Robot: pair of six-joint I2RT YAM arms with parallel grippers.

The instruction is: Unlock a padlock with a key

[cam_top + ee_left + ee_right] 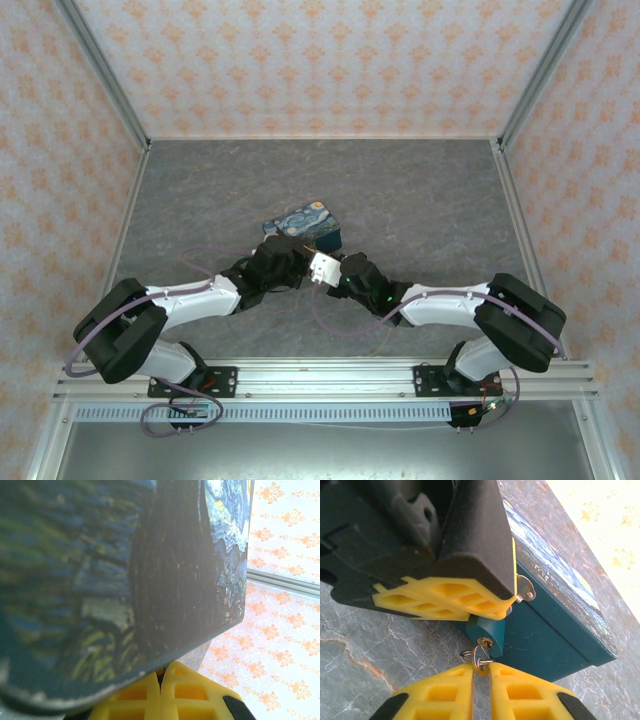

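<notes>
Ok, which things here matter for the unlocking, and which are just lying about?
For the job: padlock; key, not yet pinched in the right claw; left claw, closed just above the padlock.
Just there: painted tin behind the padlock; grey table.

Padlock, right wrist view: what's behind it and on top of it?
Behind the padlock: the tin, its teal side. The left gripper sits on top, hiding the shackle.

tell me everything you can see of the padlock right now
The padlock is a tiny teal, squarish, metal-looking body at the front wall of the painted tin. A key with a silver ring sits in its keyhole, not yet pinched by the right gripper. The left gripper touches its top.
</notes>
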